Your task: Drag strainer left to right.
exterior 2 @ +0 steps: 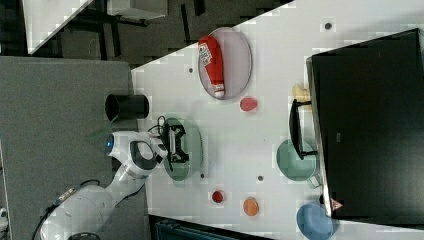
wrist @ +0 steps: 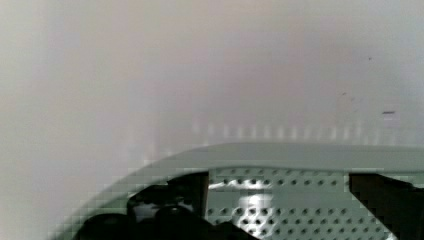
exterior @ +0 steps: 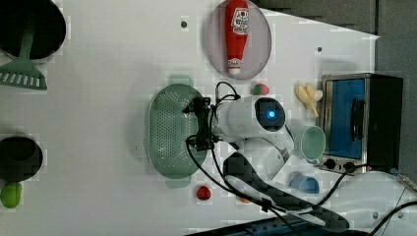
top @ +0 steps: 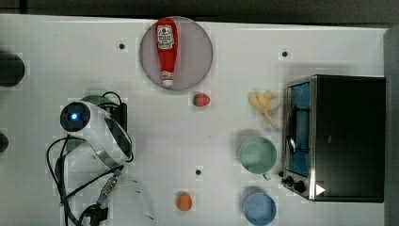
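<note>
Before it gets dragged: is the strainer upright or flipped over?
Upright. The left view shows the strainer's perforated hollow facing up, with the tool reaching into it.

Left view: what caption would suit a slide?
Robot arm's pincer poised inside the mint-green strainer on a white table.

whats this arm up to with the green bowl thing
A single robot arm has its gripper down over the mint-green strainer, at the rim nearest the arm, as the left view shows. The wrist view looks onto the strainer's holes and rim, with the dark fingers standing apart inside the bowl. The ketchup bottle lies on its plate, and the green cup sits by the toaster oven.
</note>
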Controlling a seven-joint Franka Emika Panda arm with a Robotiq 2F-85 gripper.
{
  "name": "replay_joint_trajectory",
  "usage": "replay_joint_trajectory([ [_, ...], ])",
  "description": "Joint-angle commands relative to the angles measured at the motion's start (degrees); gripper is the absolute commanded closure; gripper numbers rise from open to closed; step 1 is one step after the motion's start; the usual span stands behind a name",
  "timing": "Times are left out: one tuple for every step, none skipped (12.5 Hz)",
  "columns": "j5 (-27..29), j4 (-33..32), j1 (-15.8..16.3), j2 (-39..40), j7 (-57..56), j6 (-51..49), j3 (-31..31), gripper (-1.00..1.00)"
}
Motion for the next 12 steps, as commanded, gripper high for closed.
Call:
replay_joint_trajectory([
  [-0.1,-0.4,0.9,-2.0,1.9,1.3,0.6,-1.0],
  [-0.1,-0.6,0.7,-2.0,1.9,1.5,0.3,-1.0],
  [-0.1,-0.8,0.3,-2.1,1.9,1.6,0.0,-1.0],
  [-0.1,-0.8,-0.2,-2.1,1.9,1.5,-0.1,-1.0],
  [-0.1,-0.9,-0.8,-2.2,1.9,1.5,-0.1,-1.0],
  [-0.1,-1.1,-1.5,-2.3,1.8,1.5,-0.1,-1.0],
  [-0.1,-1.6,-2.1,-2.7,1.4,1.5,0.0,-1.0],
  [-0.1,-2.4,-2.8,-3.2,1.0,1.5,0.0,-1.0],
  [-0.1,-3.4,-3.5,-3.9,0.3,1.6,0.0,-1.0],
  [-0.1,-4.4,-4.2,-4.6,-0.5,1.7,0.0,-1.0],
  [-0.1,-5.3,-5.1,-5.3,-1.6,1.8,0.0,-1.0],
  [-0.1,-6.3,-6.0,-6.0,-3.6,1.7,0.0,-1.0],
])
